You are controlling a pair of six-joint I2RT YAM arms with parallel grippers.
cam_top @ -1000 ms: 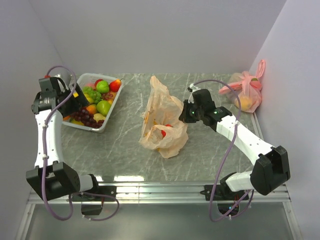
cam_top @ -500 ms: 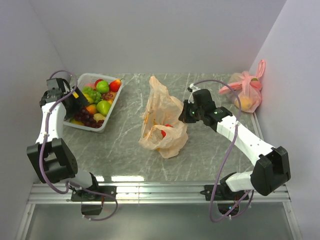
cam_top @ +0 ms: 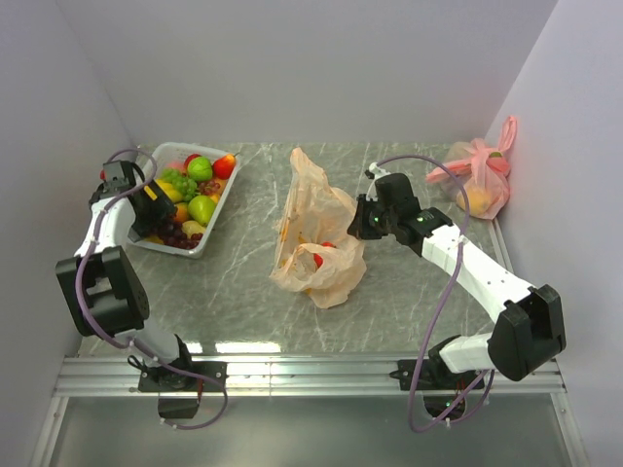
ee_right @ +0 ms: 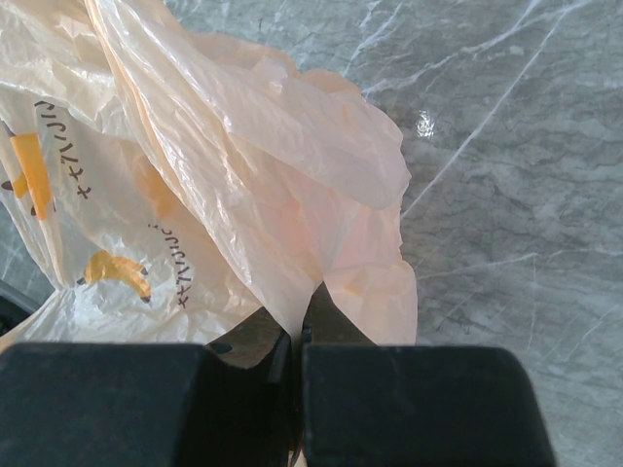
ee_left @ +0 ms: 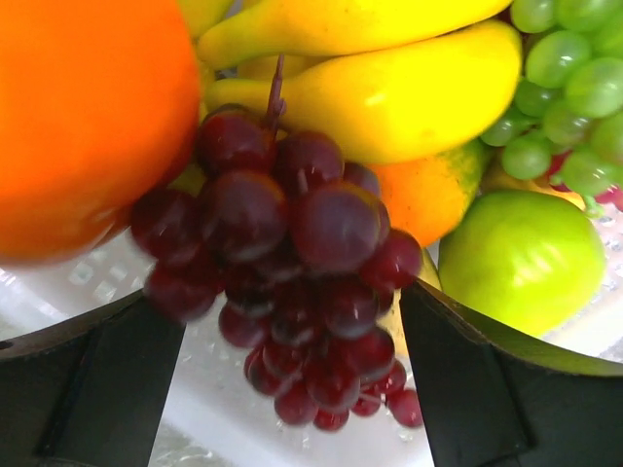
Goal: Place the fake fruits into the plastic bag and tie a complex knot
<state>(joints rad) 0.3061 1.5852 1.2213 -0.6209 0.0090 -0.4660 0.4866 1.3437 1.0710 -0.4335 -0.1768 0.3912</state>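
The plastic bag (cam_top: 316, 233) lies in the middle of the desk (cam_top: 409, 302), its long axis running far to near, narrow end pointing to the far side. The right fingers (ee_right: 336, 326) are clamped together on its right edge. The left fingers (ee_left: 107, 389) stand apart either side of purple grapes (ee_left: 292, 263) in the tray (cam_top: 185, 250), stem toward the bananas (ee_left: 389, 97)

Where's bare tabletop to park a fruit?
Free: grey marble table between the white plastic fruit tray and the peach-orange translucent plastic bag, and the near strip before the bag. Crowded: right of the bag, right gripper pinching it; pink tied bag in far-right corner.
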